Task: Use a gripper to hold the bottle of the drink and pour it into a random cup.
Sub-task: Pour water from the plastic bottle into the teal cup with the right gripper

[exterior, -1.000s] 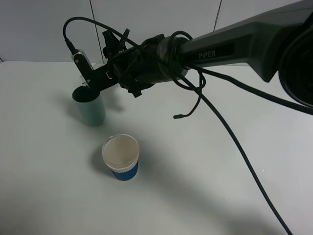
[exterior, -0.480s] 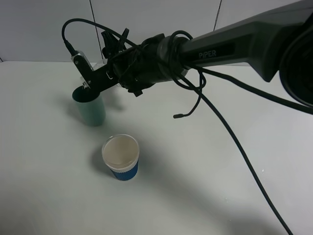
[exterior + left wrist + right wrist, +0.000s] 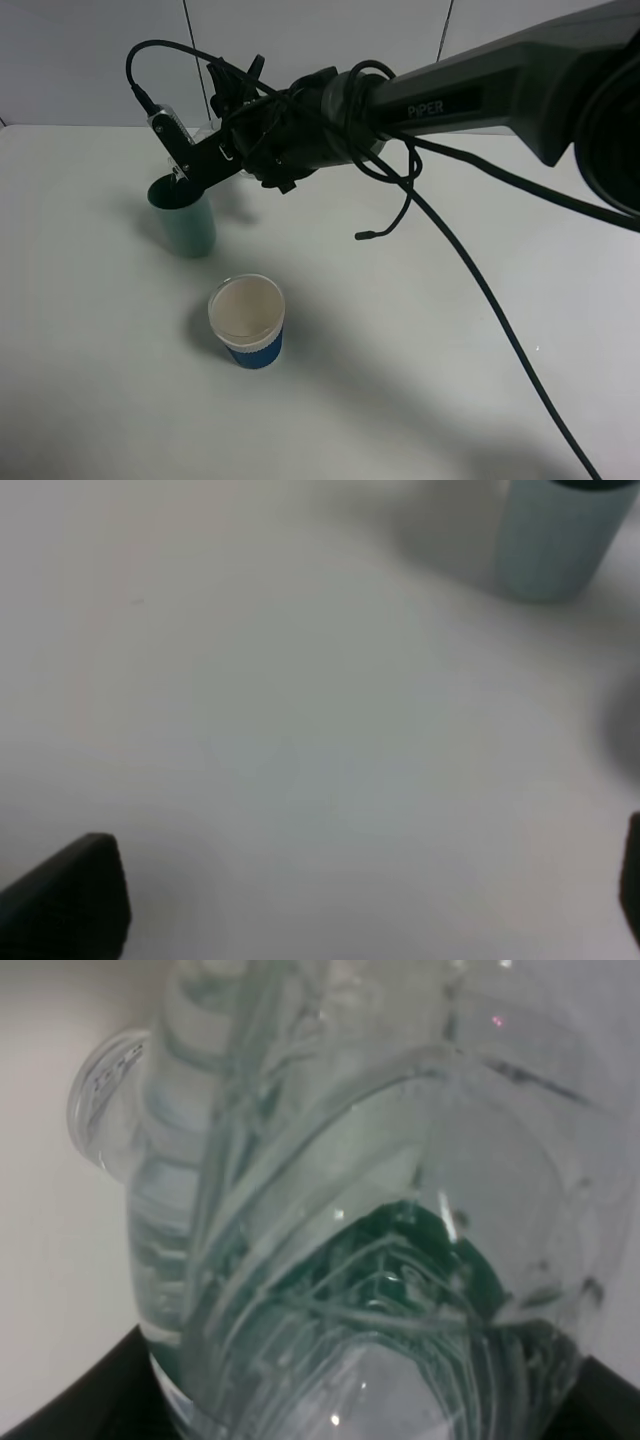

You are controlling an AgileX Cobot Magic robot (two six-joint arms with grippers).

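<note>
My right end effector (image 3: 188,152) was clamped on the bottle of the drink (image 3: 350,1210), tipped above the teal cup (image 3: 186,222). I judged a slow tilt best, with the mouth over that rim and clear of the blue cup (image 3: 247,322).

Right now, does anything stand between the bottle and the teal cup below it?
Nothing visible does. The right hand holds the bottle just over the open rim of the teal cup. The blue cup stands apart, nearer the camera, out of the pouring path.
</note>
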